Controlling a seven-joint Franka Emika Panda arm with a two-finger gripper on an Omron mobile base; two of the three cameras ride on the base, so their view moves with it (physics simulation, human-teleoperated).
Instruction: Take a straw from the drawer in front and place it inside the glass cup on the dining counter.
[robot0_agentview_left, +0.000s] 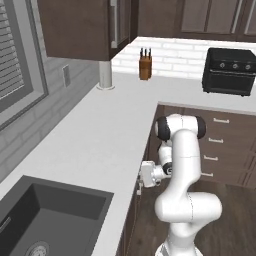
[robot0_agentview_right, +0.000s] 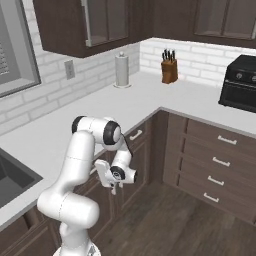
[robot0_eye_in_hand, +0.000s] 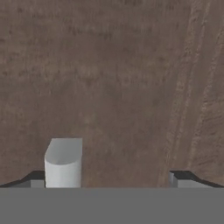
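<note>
Drawer (robot0_eye_in_hand: 109, 78) front, apparently, faces the spread-apart pincer (robot0_eye_in_hand: 109, 177), its handle (robot0_eye_in_hand: 63, 162) between.

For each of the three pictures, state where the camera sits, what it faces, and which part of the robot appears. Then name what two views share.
Left base view: behind the arm to its left, looking down over the white worktop and sink; the arm rises at lower right.
Right base view: behind to its right, facing the corner cabinets; the arm rises at lower left, end effector by a dark brown cabinet front.
Hand view: on the hand, close against a brown wooden front; the open end effector shows its two tips, beside a silver handle.
Both base views share the knife block and black oven.
</note>
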